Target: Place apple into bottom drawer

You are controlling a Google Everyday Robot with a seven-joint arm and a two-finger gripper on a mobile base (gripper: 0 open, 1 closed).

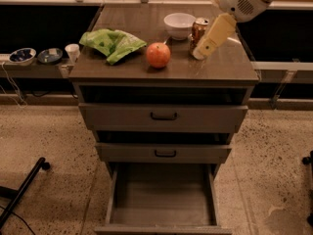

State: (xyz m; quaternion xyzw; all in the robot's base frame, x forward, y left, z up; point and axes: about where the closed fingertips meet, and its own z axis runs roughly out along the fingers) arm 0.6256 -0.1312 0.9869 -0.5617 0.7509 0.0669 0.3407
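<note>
The apple (158, 55), red-orange and round, rests on the cabinet top near the middle, toward its front edge. The bottom drawer (164, 195) is pulled out wide, and its flat floor is bare. My gripper (201, 49), cream-coloured, hangs from the white arm at the upper right. It points down and left over the cabinet top, to the right of the apple and apart from it. It partly covers a soda can (198, 28) behind it. It holds nothing that I can see.
A white bowl (179, 23) and a crumpled green bag (112, 43) also lie on the cabinet top. The two upper drawers (164, 115) stand slightly out. Small bowls (22, 56) and a white cup (72, 52) sit on a ledge at left. A black leg (22, 190) crosses the floor at lower left.
</note>
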